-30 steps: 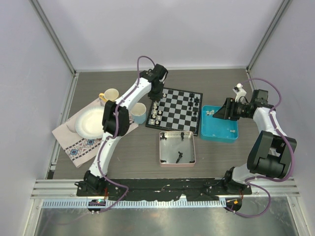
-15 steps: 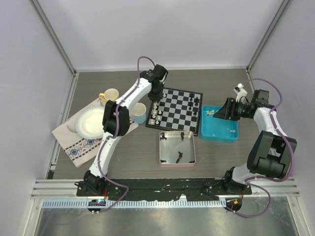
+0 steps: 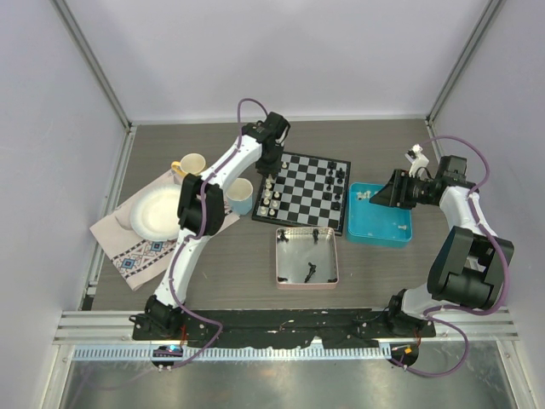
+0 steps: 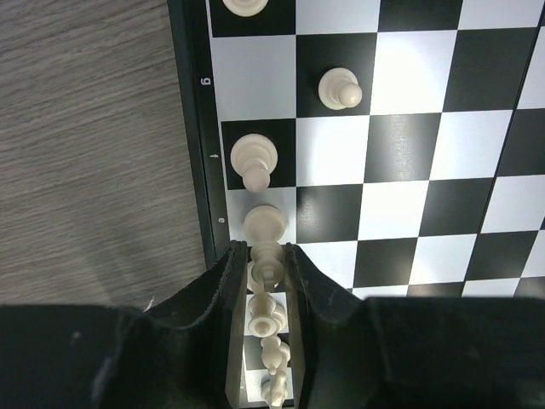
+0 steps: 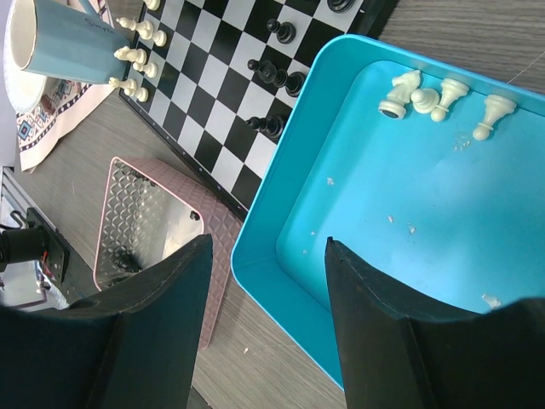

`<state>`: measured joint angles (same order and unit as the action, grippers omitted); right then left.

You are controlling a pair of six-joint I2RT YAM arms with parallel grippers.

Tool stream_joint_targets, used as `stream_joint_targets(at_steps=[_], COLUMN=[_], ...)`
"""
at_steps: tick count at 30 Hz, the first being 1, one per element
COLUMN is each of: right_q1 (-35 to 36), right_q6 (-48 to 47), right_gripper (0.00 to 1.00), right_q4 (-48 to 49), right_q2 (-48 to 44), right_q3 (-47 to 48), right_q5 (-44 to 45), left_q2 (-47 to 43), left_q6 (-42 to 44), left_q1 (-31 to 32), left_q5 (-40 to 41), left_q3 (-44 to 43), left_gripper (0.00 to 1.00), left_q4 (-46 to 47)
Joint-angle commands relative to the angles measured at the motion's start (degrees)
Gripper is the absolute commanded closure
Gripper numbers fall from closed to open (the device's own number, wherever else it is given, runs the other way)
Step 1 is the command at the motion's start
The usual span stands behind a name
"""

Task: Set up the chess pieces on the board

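arms (image 3: 226, 164): white shells, black joints | cables (image 3: 240, 106): purple loops | bases (image 3: 162, 319): black

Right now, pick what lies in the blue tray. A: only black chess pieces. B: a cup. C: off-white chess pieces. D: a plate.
C: the right wrist view shows a few off-white chess pieces grouped in one corner of the blue tray, with no black piece, cup or plate in it.
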<state>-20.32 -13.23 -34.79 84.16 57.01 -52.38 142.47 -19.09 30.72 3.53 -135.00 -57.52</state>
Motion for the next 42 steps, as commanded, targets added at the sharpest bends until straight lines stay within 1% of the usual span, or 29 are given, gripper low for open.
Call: stream_joint_targets(at_steps=[1, 12, 15, 18, 20, 21, 22, 24, 27, 28, 29, 32, 35, 37, 42], right_q1=[-0.4, -0.5, -0.5, -0.5, -0.5, -0.5, -0.5, -0.5, -0.5, -0.5, -0.5, -0.5, -0.5, -0.5, -0.5], right_q6=[-0.7, -0.8, -0.8, -0.9, -1.1, -1.3, -1.4, -1.8, -2.8, -3.2, -3.6, -5.0, -6.5, -7.4, -9.7], right_gripper=[0.39, 0.39, 0.39, 0.39, 0.39, 0.39, 0.39, 0.39, 0.39, 0.39, 0.39, 0.39, 0.39, 0.39, 0.39], right_q4=[0.4, 0.2, 0.2, 0.2, 0.0, -0.1, -0.3, -0.5, -1.2, -1.8, -2.2, -3.2, -4.2, -5.2, -8.4], right_q2=[-0.3, -0.3, -0.4, -0.3, -0.4, -0.4, -0.5, -0.5, -0.4, -0.2, -0.2, -0.5, -0.9, -1.3, -2.1], right_q3=[2.4, 2.4, 2.4, 2.4, 2.5, 2.5, 2.5, 2.5, 2.8, 3.1, 3.2, 3.4, 3.7, 4.2, 7.4], right_q5=[-1.4, -1.8, -1.8, -1.9, -2.0, -2.2, -2.1, -2.3, -2.8, -2.9, -3.1, -3.6, -3.9, -4.2, -3.9], left_q2=[-0.1, -1.8, -2.8, -3.9, -4.5, -5.1, -5.4, -7.1, -9.3, -11.0, -11.9, -16.1, -21.2, -23.8, -34.6], left_q6=[0.0, -0.2, -0.3, -0.9, -1.5, -1.8, -2.0, -2.3, -2.2, -2.2, -2.2, -1.9, -1.1, -0.7, 0.9], left_q1=[-0.5, -1.0, -1.1, -1.4, -1.7, -2.1, -2.2, -2.5, -2.8, -2.8, -2.8, -2.9, -2.9, -2.9, -3.1], left_q5=[-0.5, -0.7, -1.3, -2.7, -3.3, -4.8, -5.2, -6.0, -6.5, -6.5, -6.5, -6.5, -6.5, -6.6, -5.2], left_q3=[-2.5, -3.5, -3.7, -3.8, -4.0, -4.2, -4.3, -4.3, -3.7, -3.5, -2.6, -0.7, 3.2, 7.4, 17.0], left_gripper=[0.71, 0.59, 0.55, 0.46, 0.44, 0.43, 0.39, 0.36, 0.23, 0.08, 0.01, 0.00, 0.00, 0.00, 0.00], left_q4=[0.6, 0.9, 1.4, 2.1, 2.2, 2.2, 2.3, 2.8, 3.9, 4.3, 4.7, 6.7, 9.0, 11.5, 19.0])
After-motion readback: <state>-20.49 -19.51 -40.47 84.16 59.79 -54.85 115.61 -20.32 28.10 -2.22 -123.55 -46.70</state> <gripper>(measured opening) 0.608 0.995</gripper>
